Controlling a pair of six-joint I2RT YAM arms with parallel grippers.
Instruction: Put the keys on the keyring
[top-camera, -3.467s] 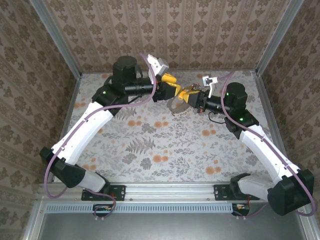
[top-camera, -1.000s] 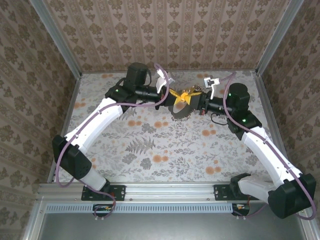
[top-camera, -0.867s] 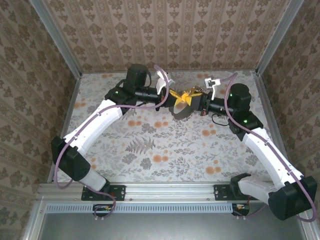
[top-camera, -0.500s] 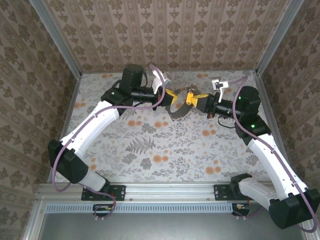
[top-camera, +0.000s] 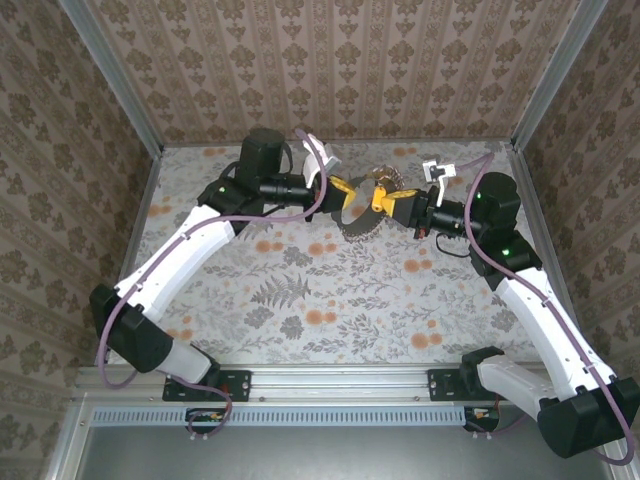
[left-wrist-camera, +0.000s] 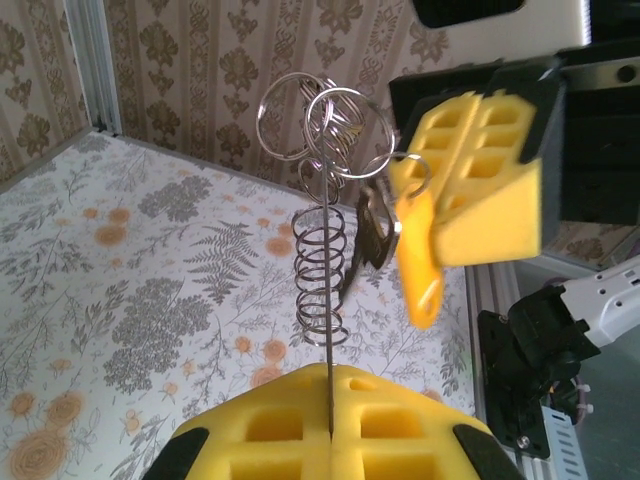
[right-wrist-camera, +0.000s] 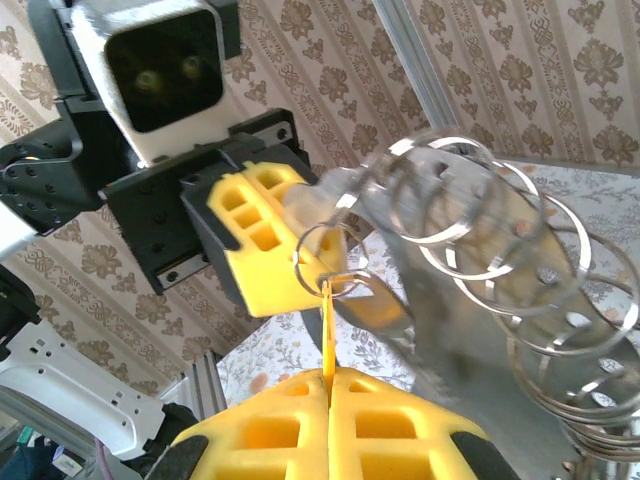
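Above the back middle of the table my two grippers meet. My left gripper (top-camera: 347, 189) (left-wrist-camera: 330, 376) is shut on the keyring, a thin flat grey plate seen edge-on, with a silvery wire coil through its edge, topped by several round loops (left-wrist-camera: 312, 118). Facing it, my right gripper (top-camera: 391, 203) (right-wrist-camera: 328, 372) is shut on the orange-yellow head of a key (right-wrist-camera: 327, 330), seen edge-on. In the left wrist view that key (left-wrist-camera: 419, 262) hangs beside the coil, with a small ring (left-wrist-camera: 405, 172) at its top. A small ring (right-wrist-camera: 322, 257) sits at the key's tip, next to the blurred coil (right-wrist-camera: 480, 235).
Both arms reach over the flower-printed table (top-camera: 300, 290), which is walled in by patterned panels (top-camera: 340, 60) at the back and sides. A purple cable (top-camera: 318, 185) loops near the left wrist. The keyring's curved grey plate shows between the grippers.
The grippers have drawn a little apart: the right arm shifted right and the left gripper moved down. The right stays shut on what it holds; the left, half open before, has now closed.
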